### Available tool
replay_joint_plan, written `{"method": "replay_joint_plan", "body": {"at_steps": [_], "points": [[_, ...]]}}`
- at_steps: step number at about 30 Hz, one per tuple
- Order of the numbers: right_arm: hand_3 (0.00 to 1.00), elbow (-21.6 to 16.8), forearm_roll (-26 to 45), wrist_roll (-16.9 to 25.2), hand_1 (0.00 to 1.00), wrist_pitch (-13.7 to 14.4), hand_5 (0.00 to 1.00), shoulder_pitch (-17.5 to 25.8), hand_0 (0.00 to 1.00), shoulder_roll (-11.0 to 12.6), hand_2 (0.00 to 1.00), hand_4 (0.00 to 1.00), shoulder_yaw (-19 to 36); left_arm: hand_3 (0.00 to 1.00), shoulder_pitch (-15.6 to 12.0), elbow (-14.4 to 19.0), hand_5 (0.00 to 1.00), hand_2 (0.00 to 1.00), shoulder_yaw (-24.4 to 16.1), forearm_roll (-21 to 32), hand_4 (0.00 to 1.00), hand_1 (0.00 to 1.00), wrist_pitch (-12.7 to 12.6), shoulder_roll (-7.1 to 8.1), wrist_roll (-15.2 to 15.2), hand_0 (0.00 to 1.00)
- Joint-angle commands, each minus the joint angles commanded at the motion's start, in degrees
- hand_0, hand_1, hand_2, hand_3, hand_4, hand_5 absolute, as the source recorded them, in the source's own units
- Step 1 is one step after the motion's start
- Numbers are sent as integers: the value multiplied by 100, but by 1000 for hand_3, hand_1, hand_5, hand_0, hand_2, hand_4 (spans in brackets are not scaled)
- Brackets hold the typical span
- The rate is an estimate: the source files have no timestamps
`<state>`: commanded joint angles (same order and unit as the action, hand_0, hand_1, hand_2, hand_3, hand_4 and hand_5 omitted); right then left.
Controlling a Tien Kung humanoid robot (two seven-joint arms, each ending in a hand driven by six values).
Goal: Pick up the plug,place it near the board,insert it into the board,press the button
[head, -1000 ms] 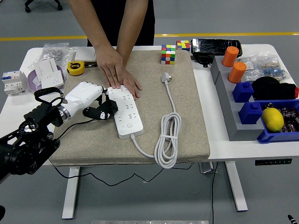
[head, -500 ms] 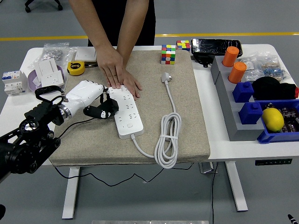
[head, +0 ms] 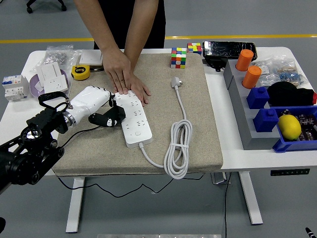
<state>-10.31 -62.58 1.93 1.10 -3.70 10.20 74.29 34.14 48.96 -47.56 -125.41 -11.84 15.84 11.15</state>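
No words or numbers can be read here.
The yellow tape measure (head: 80,72) has a dark mark on top, but it is too small to read. The white packets (head: 51,75) and the little white box (head: 14,86) at the left have tiny print that is only a blur. The black case (head: 229,49) at the back and the clear bags (head: 280,69) on the right show no letters that can be made out. The white power strip (head: 133,117) shows only its holes and a button.
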Motion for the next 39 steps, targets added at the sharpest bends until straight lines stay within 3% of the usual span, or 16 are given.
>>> {"method": "replay_joint_plan", "body": {"at_steps": [4, 5, 10, 11, 28, 29, 34, 35, 39], "points": [[888, 0, 4, -2, 911, -4, 998, 2, 949, 0, 848, 998, -6, 540, -6, -5, 141, 724, -2, 19, 835, 789, 23, -1, -2, 674], [889, 0, 2, -3, 908, -3, 998, 4, 948, 0, 848, 998, -6, 696, -7, -4, 158, 801, -1, 22, 877, 838, 28, -2, -2, 715], [889, 0, -16, -11, 908, -3, 998, 16, 948, 0, 848, 998, 6, 696, -16, 0, 158, 801, 4, 41, 877, 838, 63, -6, -6, 715], [889, 0, -14, -12, 909, -2, 998, 17, 945, 1, 848, 998, 5, 773, -18, 1, 176, 821, 9, 44, 903, 853, 66, -5, -6, 727], [888, 0, -39, -10, 908, 4, 998, 28, 945, 5, 848, 998, 14, 787, -42, 24, 204, 828, 12, 125, 960, 859, 126, 10, 25, 734], [888, 0, -45, -11, 907, 5, 998, 30, 945, 2, 848, 998, 19, 814, -44, 27, 382, 834, 3, 171, 998, 864, 161, 11, 40, 738], [888, 0, -49, -12, 907, 4, 998, 28, 945, -4, 848, 998, 24, 814, -52, 44, 382, 834, -43, 479, 998, 864, 359, 14, 133, 738], [888, 0, -49, -12, 907, 3, 998, 28, 944, -5, 848, 998, 25, 929, -59, 52, 806, 916, -62, 539, 998, 942, 401, 13, 153, 820], [888, 0, -52, -14, 907, 2, 998, 29, 944, -9, 848, 998, 35, 929, -89, 107, 806, 916, -140, 823, 998, 942, 585, 14, 240, 820]]}}
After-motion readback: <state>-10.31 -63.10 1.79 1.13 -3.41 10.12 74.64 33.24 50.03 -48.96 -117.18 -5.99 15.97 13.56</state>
